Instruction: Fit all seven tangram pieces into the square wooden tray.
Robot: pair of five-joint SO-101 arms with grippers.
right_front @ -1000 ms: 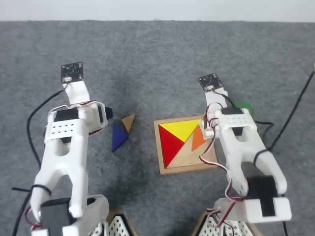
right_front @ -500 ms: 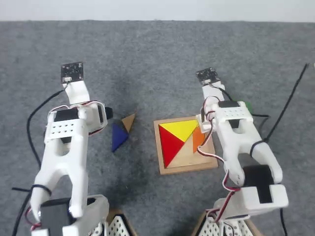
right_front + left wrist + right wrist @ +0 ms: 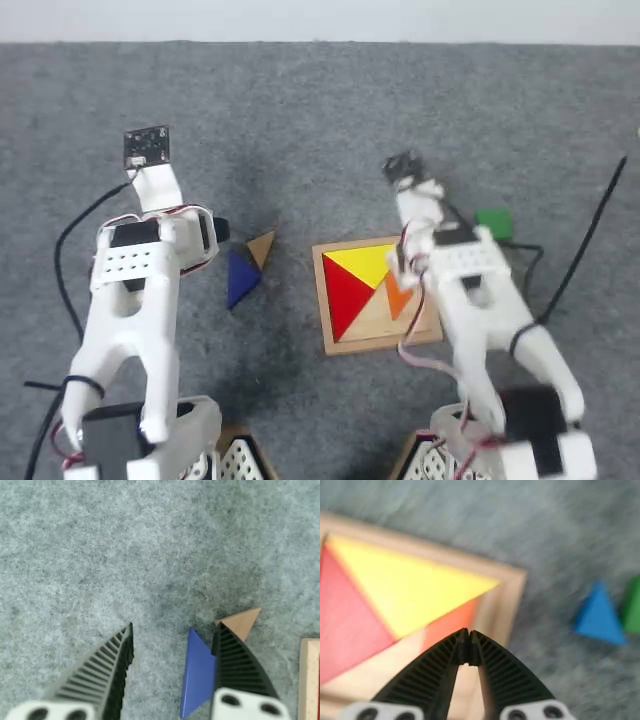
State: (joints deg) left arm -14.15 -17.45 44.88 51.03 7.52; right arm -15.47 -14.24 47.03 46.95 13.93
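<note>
Fingers (image 3: 492, 667) on the right gripper (image 3: 469, 632) press together, empty, above the orange piece (image 3: 447, 625) seated in the tray (image 3: 507, 596); the left gripper (image 3: 173, 627) is partly open beside the blue piece (image 3: 197, 672), idle.

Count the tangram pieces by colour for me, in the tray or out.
yellow piece: 1
red piece: 1
orange piece: 1
blue: 2, the dark blue piece and the light blue triangle
tan piece: 1
green piece: 1
Total: 7
</note>
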